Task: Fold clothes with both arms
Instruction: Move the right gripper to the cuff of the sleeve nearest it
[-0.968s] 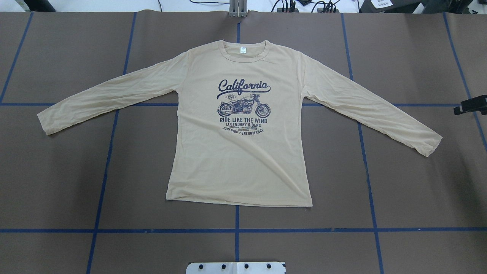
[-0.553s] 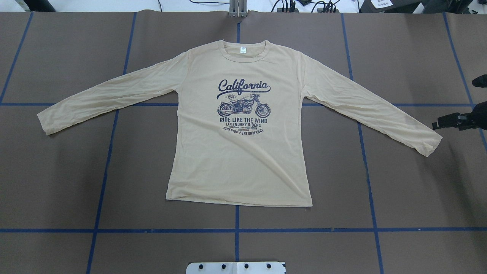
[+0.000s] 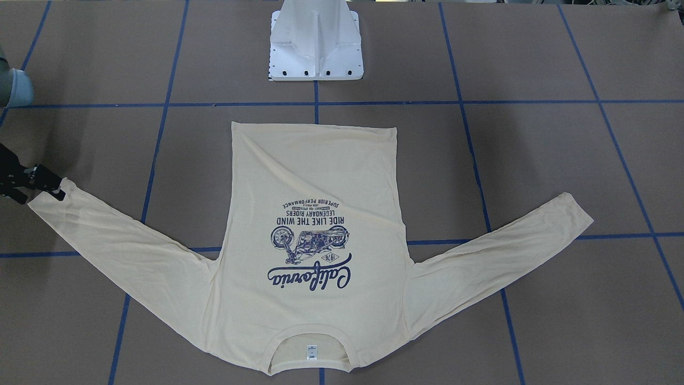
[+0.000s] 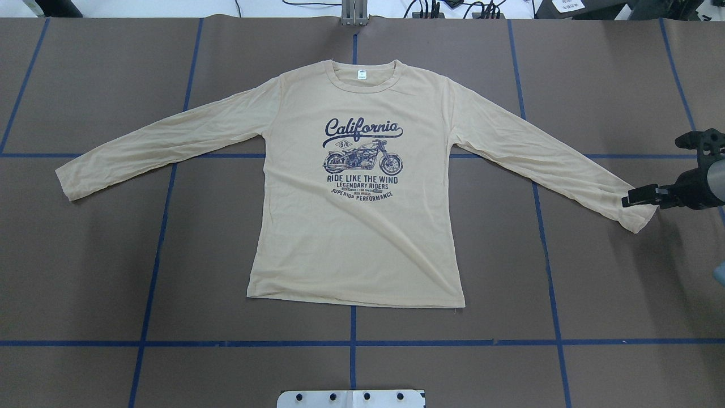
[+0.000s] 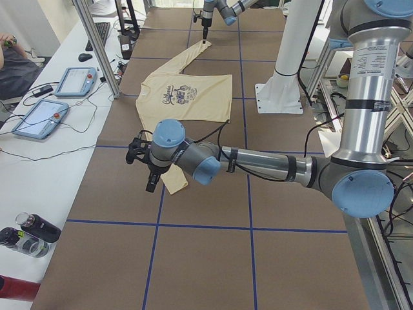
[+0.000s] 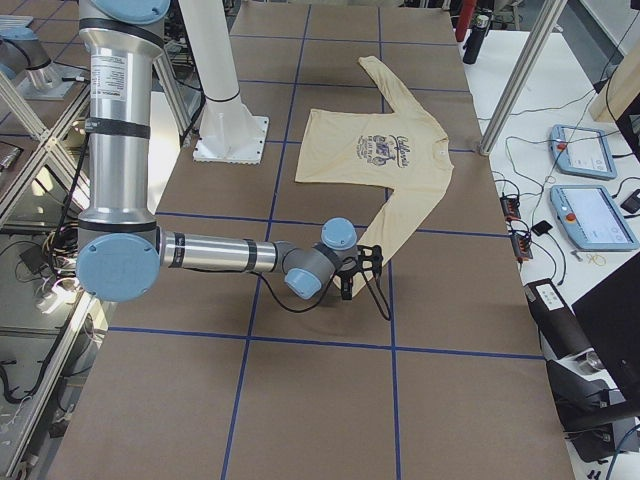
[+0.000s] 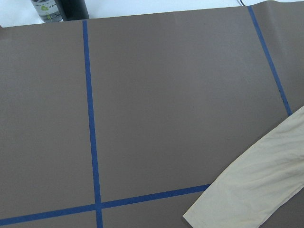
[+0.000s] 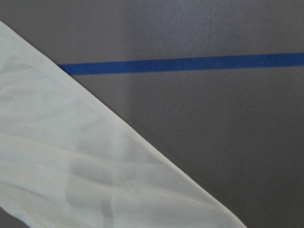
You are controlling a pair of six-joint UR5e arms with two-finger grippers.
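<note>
The cream-yellow long-sleeved shirt (image 4: 354, 226) lies flat and print-up on the brown table, both sleeves spread out. My right gripper (image 4: 630, 200) comes in from the right edge and hangs just over the cuff of that side's sleeve (image 4: 637, 212), fingers open and empty; it also shows as the right gripper (image 3: 45, 191). The right wrist view is partly filled by sleeve fabric (image 8: 71, 166). My left gripper (image 5: 150, 186) shows only in the exterior left view, beside the other cuff (image 5: 175, 182); it is open. That cuff (image 7: 247, 190) lies low right in the left wrist view.
The white pedestal base (image 3: 315, 48) stands behind the shirt's hem. Blue tape lines (image 4: 351, 343) grid the table cover. A side table with pendants (image 5: 42, 116) and bottles (image 5: 29, 234) runs along the far edge.
The right gripper has moved in from the table's right edge, down and inward to the sleeve cuff. The shirt has not moved.
</note>
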